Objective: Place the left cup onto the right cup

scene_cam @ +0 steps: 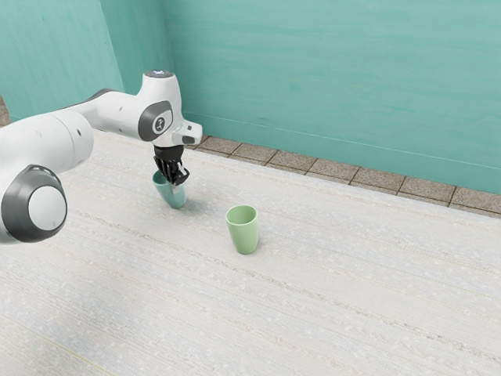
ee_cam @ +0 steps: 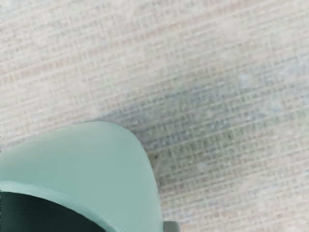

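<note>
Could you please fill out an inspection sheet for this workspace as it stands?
Surface: pale wood-grained tabletop, bare around the cups.
Job's things: teal plastic cup under the claw, appearing to lean slightly; light green plastic cup upright, open end up, standing apart toward the exterior view's right. Not yet stacked.
Clutter: nothing seen.
Grippers: black two-finger claw at the teal cup's rim; grip cannot be judged.
Cables: nothing seen.
Surroundings: teal wall with a brown brick strip along its base.
</note>
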Robot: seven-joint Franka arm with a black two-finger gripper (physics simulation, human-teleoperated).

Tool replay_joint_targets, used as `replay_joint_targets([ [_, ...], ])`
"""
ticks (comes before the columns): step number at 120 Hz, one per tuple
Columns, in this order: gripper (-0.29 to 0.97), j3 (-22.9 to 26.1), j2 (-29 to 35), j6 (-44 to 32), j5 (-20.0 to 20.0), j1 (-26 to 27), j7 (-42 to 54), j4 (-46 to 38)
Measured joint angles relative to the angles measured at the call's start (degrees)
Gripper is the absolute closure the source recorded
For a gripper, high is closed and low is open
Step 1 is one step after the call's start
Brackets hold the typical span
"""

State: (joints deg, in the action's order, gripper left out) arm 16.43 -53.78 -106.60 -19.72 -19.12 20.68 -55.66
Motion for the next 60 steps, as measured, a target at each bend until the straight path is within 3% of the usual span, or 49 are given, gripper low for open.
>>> replay_joint_targets([
  [60, 0.77, -0.3, 3.0, 0.0, -0.1, -0.3, -0.4, -0.7],
])
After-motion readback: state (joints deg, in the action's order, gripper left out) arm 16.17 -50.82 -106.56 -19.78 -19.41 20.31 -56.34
